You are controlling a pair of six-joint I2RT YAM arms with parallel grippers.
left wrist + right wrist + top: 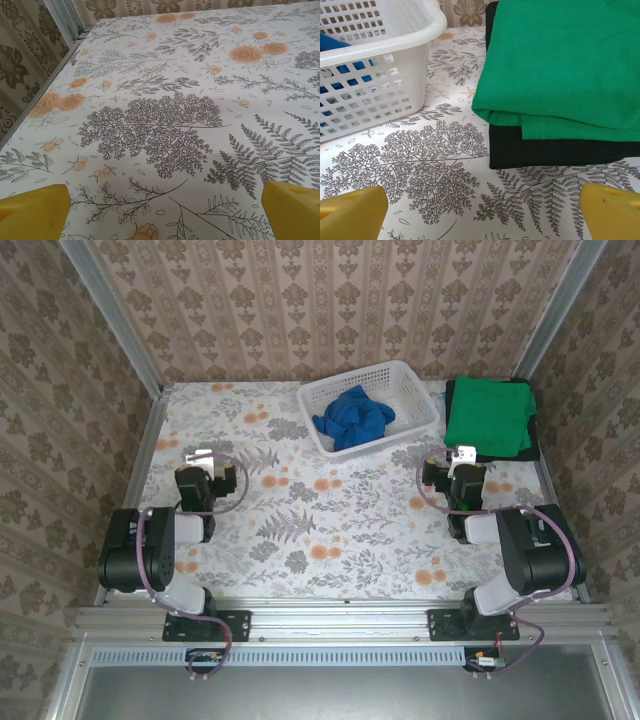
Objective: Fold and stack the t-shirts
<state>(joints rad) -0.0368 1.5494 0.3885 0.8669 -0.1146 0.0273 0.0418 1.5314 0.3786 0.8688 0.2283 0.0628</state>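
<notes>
as the right claw (pixel 482 214) gapes empty, the green tee (pixel 570 65) lies folded just ahead.

Light is bright, even and diffuse in all three views, seemingly from overhead. In the top view the table (pixel 300 540) looks pale and slightly washed out, fine detail is a little soft, and only faint, soft-edged shadows lie beside the basket (pixel 418 390) and under the arms (pixel 140 550). The metal rail (pixel 340 615) at the near edge shines mildly. Both wrist views are sharp on the mid-distance print, while the yellow fingertips (pixel 32 212) in the bottom corners are blurred. The green t-shirt (pixel 560 65) is vividly saturated; the dark t-shirt (pixel 545 150) beneath it reads as near-featureless black
</notes>
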